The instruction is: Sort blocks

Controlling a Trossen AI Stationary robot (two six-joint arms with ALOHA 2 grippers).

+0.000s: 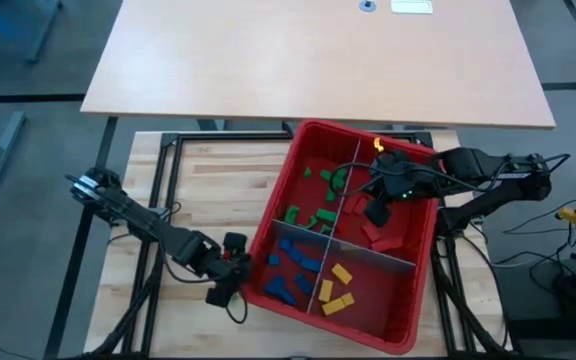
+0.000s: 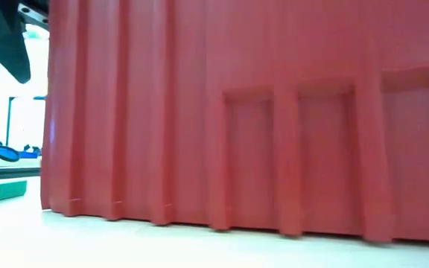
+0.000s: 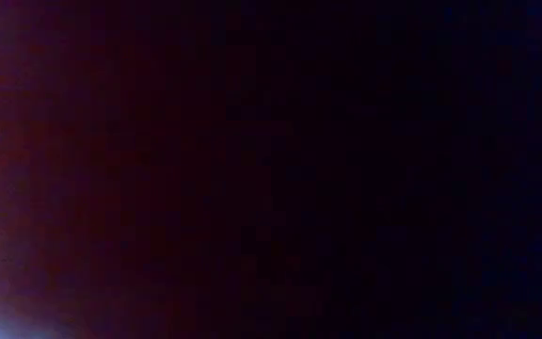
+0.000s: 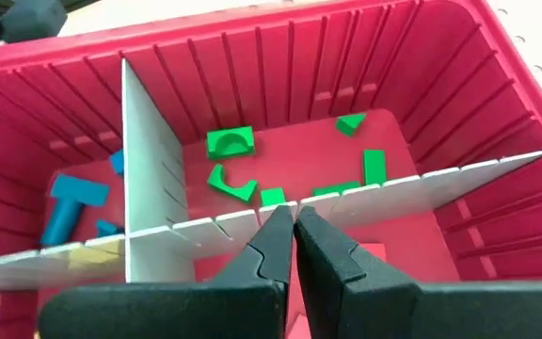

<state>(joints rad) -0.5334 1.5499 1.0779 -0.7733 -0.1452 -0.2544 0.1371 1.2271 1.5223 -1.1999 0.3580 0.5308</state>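
My right gripper (image 4: 294, 218) hangs clenched and empty, green blocks (image 4: 231, 143) just past my fingertips beyond the divider (image 4: 412, 185). My left gripper (image 1: 236, 268) presses the red bin (image 1: 268, 215); its fingers I cannot tell.

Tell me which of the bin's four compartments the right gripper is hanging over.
The red-block compartment: the right gripper hangs over it, fingers together, beside the grey divider. The green blocks, blue blocks and yellow blocks fill the other three.

Divided by crossed panels (image 1: 353, 215) into four compartments, with blocks (image 1: 315, 215) in each, bin (image 1: 398, 335) on the table (image 1: 203, 180), right gripper (image 4: 294, 218) above the far-right compartment, left gripper (image 1: 230, 268) outside, against the bin's left wall.
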